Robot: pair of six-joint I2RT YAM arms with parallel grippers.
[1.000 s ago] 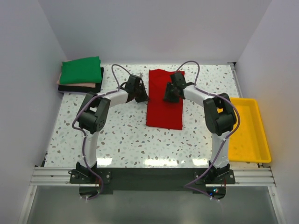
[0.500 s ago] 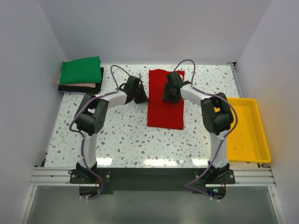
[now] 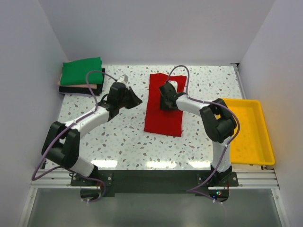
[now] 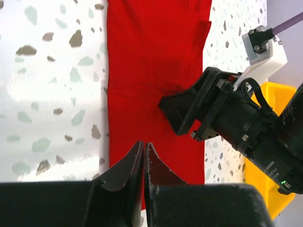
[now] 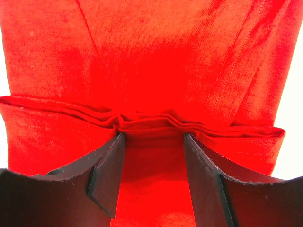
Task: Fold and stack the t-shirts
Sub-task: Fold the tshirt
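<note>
A bright red t-shirt [image 3: 162,118] lies as a long narrow strip in the middle of the table. My right gripper [image 3: 166,101] rests on its upper half. Its jaws are open and straddle a bunched fold ridge [image 5: 151,122] in the red cloth [image 5: 142,47], and nothing is pinched between the fingers [image 5: 106,170]. My left gripper [image 4: 143,144] is shut and empty. It hovers just left of the shirt [image 4: 151,61] and points at its left edge. The other t-shirts sit folded in a stack at the back left, green [image 3: 83,71] over pale pink [image 3: 75,86] and black [image 3: 78,90].
A yellow tray [image 3: 248,130] stands along the right side of the table, past the right arm. It also shows at the edge of the left wrist view as a yellow strip [image 4: 254,161]. White walls close in the table on three sides.
My left arm has swung back to the left, off the shirt's left edge, with its elbow low at the front left. The right gripper slid slightly left on the shirt, whose lower end shifted left.
</note>
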